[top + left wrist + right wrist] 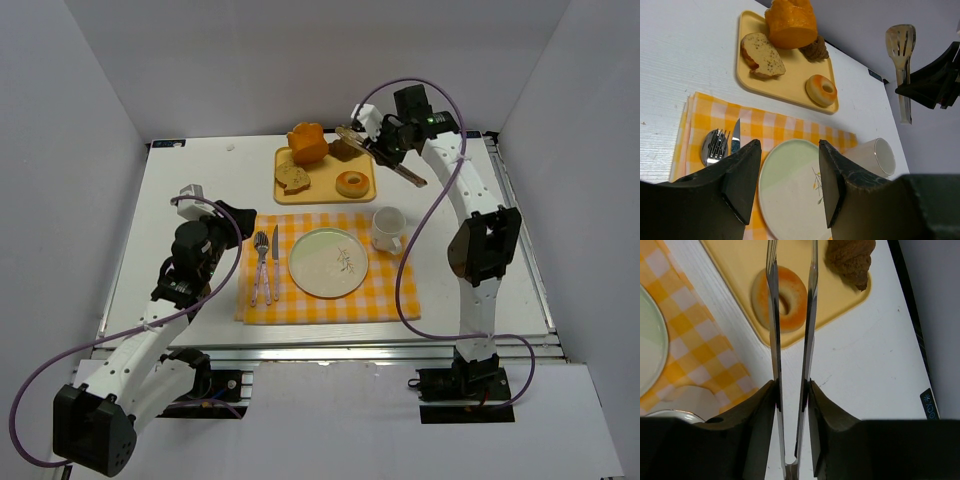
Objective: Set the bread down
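We see one flat, speckled brown slice of bread [292,177] on the left of the smooth yellow tray [322,186] at the far side, the right gripper [791,390] high over the tray's right edge squeezing one pair of shiny metal tongs [811,315], and the left gripper [789,150] hanging with fingers apart near one round plate [790,200].

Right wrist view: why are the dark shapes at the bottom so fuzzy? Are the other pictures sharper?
Right wrist view: the right fingers seem too close to the lens, so they blur, while the donut beyond the tongs is fairly sharp. Left wrist view: left fingers soft-edged, the bread crisp. Top external view: evenly lit, soft shadows, all in focus.
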Controlling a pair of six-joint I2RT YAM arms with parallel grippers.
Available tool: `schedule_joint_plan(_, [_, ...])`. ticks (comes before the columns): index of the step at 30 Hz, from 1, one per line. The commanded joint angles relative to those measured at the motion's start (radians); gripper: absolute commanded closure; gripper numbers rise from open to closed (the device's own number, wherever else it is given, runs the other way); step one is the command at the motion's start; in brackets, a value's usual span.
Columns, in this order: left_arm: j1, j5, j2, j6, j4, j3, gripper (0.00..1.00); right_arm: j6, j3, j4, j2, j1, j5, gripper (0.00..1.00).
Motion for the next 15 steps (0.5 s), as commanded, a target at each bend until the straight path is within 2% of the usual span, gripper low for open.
schedule_joint_plan(1, [0.007, 0.039, -0.005, -0.006, 0.035, 0.017, 0.4, 0.119, 0.036, 0.084, -0.084, -0.024, -0.072, 0.64])
schedule_joint_plan(7, [0.007, 0.18, 0.062, -0.05, 0.17, 0.013, 0.47, 0.384, 0.103, 0.142, -0.11, -0.074, -0.214, 0.72])
schedule_joint_plan(10, [0.002, 0.228, 0.12, -0.096, 0.294, 0.008, 0.51, 0.495, 0.096, 0.194, -0.14, -0.076, -0.302, 0.73])
schedule_joint_plan(11, [-0.007, 0.237, 0.139, -0.118, 0.352, 0.011, 0.52, 0.58, 0.091, 0.211, -0.156, -0.076, -0.352, 0.73])
schedule_joint_plan(15, [-0.053, 0.257, 0.257, -0.118, 0.432, 0.071, 0.53, 0.782, 0.05, 0.3, -0.186, -0.073, -0.463, 0.73])
